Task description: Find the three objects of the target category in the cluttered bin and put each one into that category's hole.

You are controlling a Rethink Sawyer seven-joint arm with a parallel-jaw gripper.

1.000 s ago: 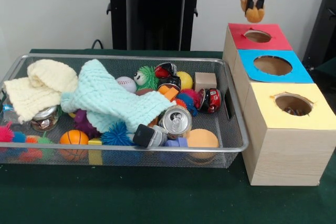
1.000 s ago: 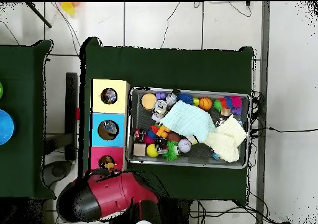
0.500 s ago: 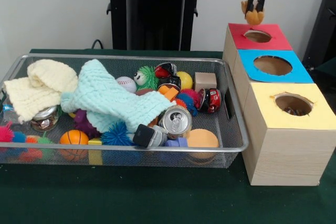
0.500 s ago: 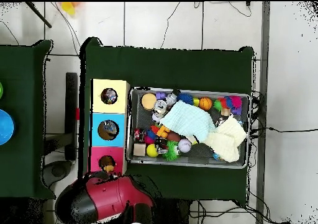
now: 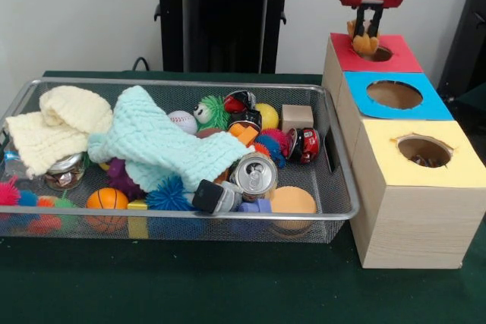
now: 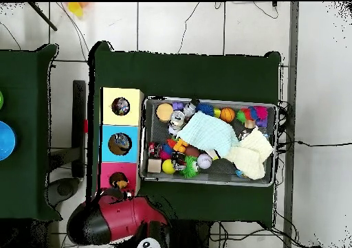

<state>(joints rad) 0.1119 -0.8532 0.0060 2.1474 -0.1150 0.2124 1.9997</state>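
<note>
**Orange toy at the red hole**

Green-covered worktop [image 5: 228,286] carries it all: an orange plush toy [image 5: 365,42] pinched in the end effector [image 5: 367,34] sits at the red hole [image 5: 374,53], far right. Blue hole [image 5: 394,94], yellow hole [image 5: 424,150] lie nearer; the mesh bin [image 5: 338,187] stands left.

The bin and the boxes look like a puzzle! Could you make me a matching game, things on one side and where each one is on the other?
Things:
1. orange soft toy
2. drink can
3. basketball
4. wooden block

Places:
A. lying in the bin's near right part
B. in the gripper, at the red hole
C. bin's far right corner
D. bin's near left part

Pairs: 1-B, 2-A, 3-D, 4-C
</note>
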